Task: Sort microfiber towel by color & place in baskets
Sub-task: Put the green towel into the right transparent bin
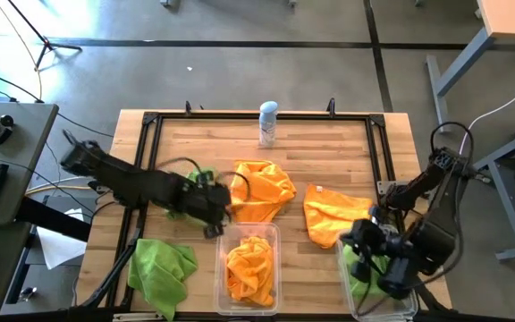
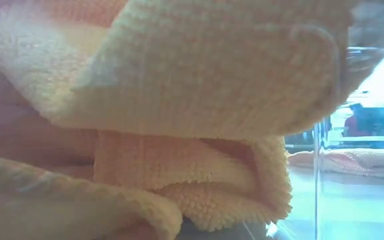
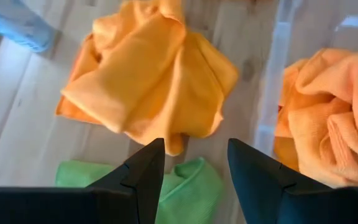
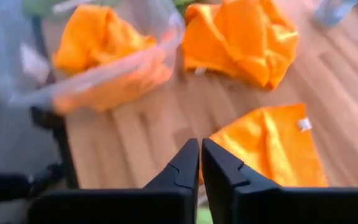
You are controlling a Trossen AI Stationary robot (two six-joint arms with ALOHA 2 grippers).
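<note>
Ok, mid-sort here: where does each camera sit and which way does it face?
High: above the table, looking straight down; both arms show, left pincer and right pincer.
Low: at table-top height, pressed against an orange towel in a clear basket; no arm shows.
Left wrist: past its open fingers at the loose orange towel.
Right wrist: past its shut fingers at the flat orange towel.
Both wrist views share the loose orange towel.

orange towels [image 1: 260, 189] crumpled on table | middle basket [image 1: 250, 234] holds orange | right basket [image 1: 350, 295] holds green
</note>
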